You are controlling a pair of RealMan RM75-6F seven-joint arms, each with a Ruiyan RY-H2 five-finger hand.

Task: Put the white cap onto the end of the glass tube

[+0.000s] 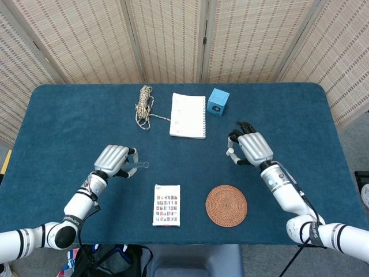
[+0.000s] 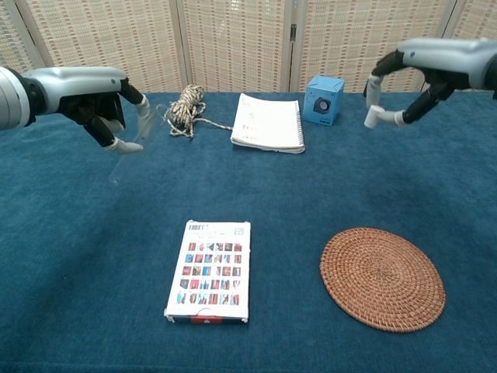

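Observation:
My left hand [image 1: 112,160] [image 2: 93,97] grips a clear glass tube [image 1: 138,165] above the left side of the blue table; the tube's open end points toward the table's middle. In the chest view the tube [image 2: 128,148] is faint and slants downward from the fingers. My right hand [image 1: 251,149] [image 2: 423,66] is raised over the right side and pinches a small white cap [image 1: 230,152] [image 2: 373,116] between thumb and finger. A wide gap separates cap and tube.
A picture card pack [image 1: 166,205] and a round wicker coaster [image 1: 226,205] lie near the front edge. A rope coil [image 1: 144,105], a spiral notebook [image 1: 188,115] and a blue cube [image 1: 218,101] sit at the back. Woven screens stand behind the table.

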